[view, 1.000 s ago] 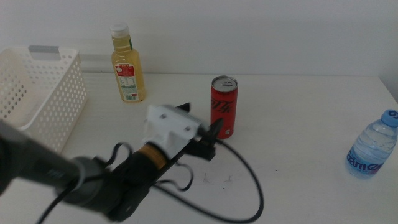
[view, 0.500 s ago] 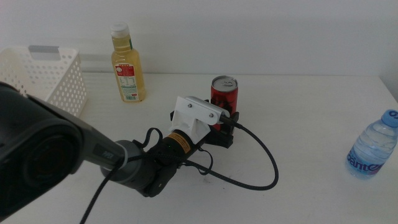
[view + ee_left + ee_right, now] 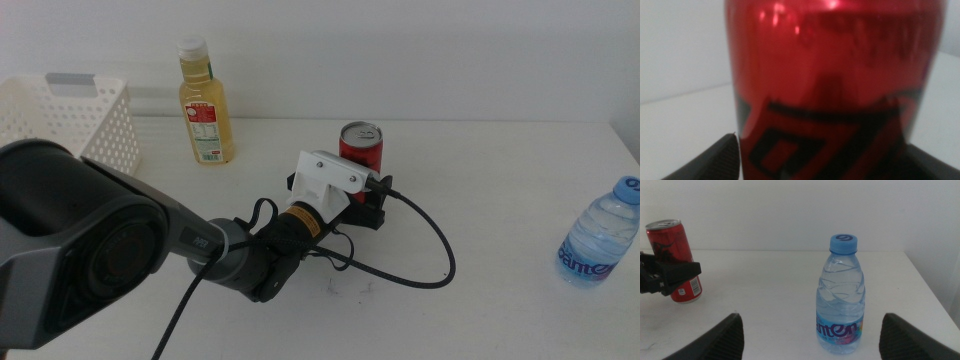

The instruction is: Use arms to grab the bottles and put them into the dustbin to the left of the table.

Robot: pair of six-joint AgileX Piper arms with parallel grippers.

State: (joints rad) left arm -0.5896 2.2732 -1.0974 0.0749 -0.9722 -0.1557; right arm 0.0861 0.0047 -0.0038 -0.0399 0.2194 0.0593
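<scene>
White perforated dustbin [image 3: 95,135] interior mostly out of view, red cola can [image 3: 361,152] stood upright, left gripper [image 3: 367,208] jaws straddling it, contact unclear, right gripper [image 3: 810,330] spread wide facing upright water bottle [image 3: 840,296].

The left arm [image 3: 120,250] is a thick, rounded tube in dark grey to black with a matt sheen, narrowing toward the wrist. An orange-brown ring [image 3: 300,220] circles the wrist just behind a white boxy housing [image 3: 330,180] with two small dark screws on its top face. Ahead of the housing sits the left gripper [image 3: 372,205], black and blocky. A black cable [image 3: 425,240] loops out from beside the jaws, with thinner black wires coiled behind the ring. The right gripper [image 3: 810,340] shows two dark, blunt, wedge-shaped jaws.
</scene>
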